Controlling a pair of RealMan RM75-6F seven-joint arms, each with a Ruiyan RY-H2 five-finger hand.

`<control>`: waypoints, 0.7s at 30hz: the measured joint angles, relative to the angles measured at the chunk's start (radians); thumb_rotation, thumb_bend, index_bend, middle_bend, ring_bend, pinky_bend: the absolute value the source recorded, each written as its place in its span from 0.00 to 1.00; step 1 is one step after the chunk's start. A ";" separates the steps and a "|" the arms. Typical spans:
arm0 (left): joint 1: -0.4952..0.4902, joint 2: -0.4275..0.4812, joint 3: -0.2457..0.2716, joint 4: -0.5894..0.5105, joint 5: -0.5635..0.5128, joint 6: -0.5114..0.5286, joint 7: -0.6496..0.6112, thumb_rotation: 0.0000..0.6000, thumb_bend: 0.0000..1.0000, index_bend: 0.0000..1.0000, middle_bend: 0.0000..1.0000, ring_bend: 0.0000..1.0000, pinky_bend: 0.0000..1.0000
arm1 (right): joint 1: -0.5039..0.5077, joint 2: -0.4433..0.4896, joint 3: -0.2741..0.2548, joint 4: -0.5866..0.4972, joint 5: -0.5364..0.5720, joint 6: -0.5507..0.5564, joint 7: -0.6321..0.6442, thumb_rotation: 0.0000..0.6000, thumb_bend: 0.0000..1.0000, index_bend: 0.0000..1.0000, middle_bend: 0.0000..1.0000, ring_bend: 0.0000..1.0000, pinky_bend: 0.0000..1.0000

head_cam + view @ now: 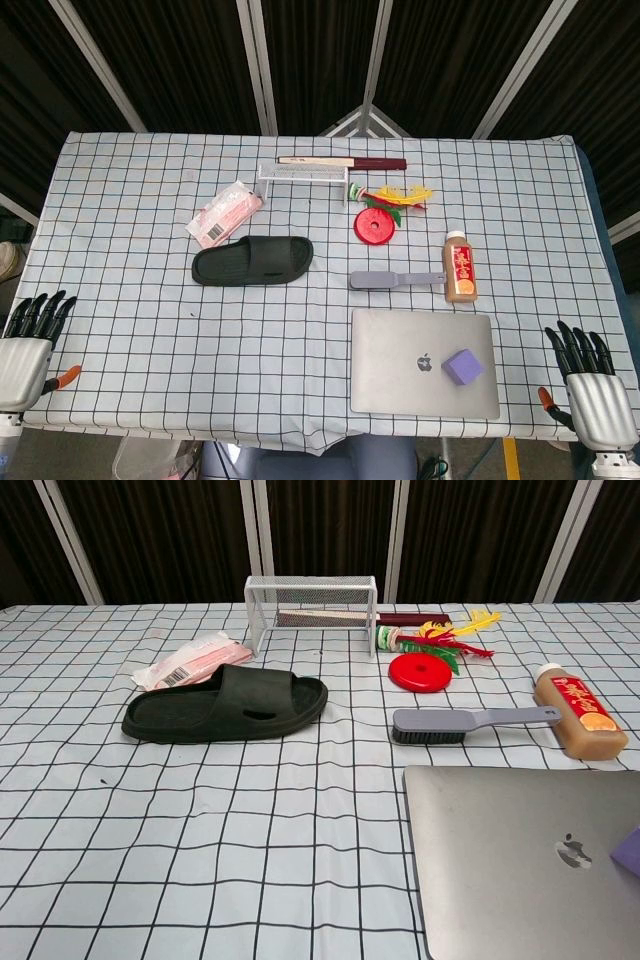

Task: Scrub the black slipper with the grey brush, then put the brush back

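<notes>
The black rubber slipper (252,261) is laid mid-desk, the grey long-handled brush (397,280) just right of it. Nothing's gripped: left hand (30,338) and right hand (590,378) are parked at the near corners, fingers spread.

The chest view crops the laptop (520,865) at its right and bottom edges, shows only a corner of the purple block (630,850), and excludes both hands.

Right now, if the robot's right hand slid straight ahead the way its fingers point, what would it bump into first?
Probably nothing soon: the right hand points up-left over bare checked tablecloth. The brown juice bottle and closed grey laptop seem left of that line, though depth is unclear.
</notes>
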 measured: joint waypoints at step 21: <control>0.003 -0.013 -0.055 0.038 0.024 -0.025 -0.022 1.00 0.07 0.00 0.03 0.02 0.01 | 0.166 -0.073 0.067 -0.046 -0.071 -0.137 -0.044 1.00 0.35 0.03 0.17 0.03 0.05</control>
